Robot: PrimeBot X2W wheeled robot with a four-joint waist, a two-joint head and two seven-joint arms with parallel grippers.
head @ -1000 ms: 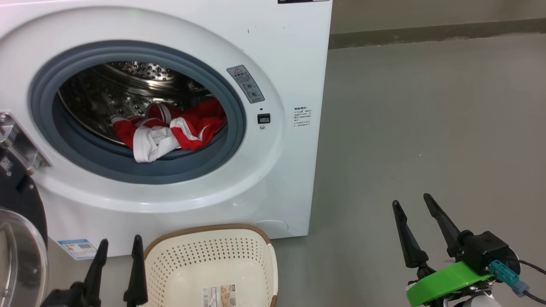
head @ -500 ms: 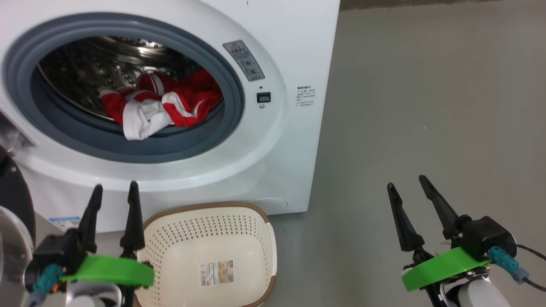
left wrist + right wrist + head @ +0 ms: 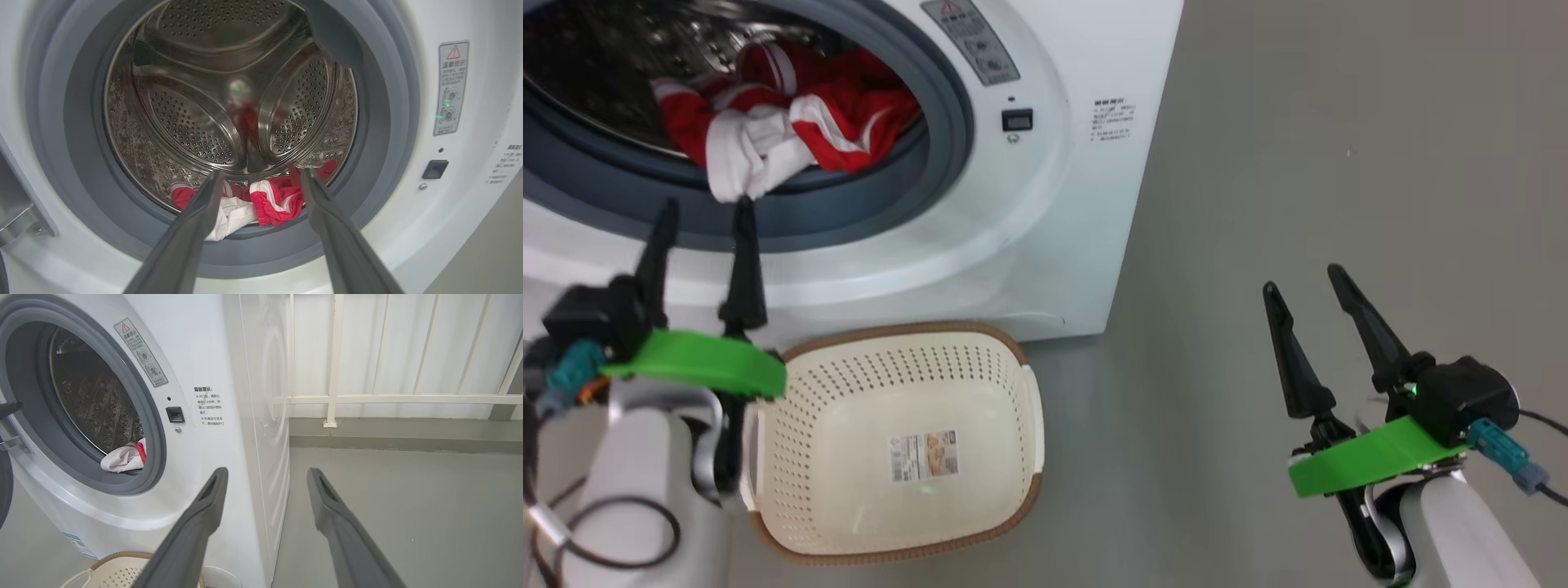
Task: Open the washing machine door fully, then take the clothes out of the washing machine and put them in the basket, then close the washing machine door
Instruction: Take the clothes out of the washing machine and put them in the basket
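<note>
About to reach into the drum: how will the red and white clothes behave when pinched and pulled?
The clothes lie crumpled, so probably floppy and light; expect trailing. They look tangled, so one pinch may drag several. The white part overhangs the grey rubber ring and might snag.

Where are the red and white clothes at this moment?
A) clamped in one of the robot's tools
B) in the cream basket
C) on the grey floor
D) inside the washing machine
D: the clothes lie bunched just inside the open mouth of the washing machine, while the basket below it shows a paper label on its floor and no fabric.
</note>
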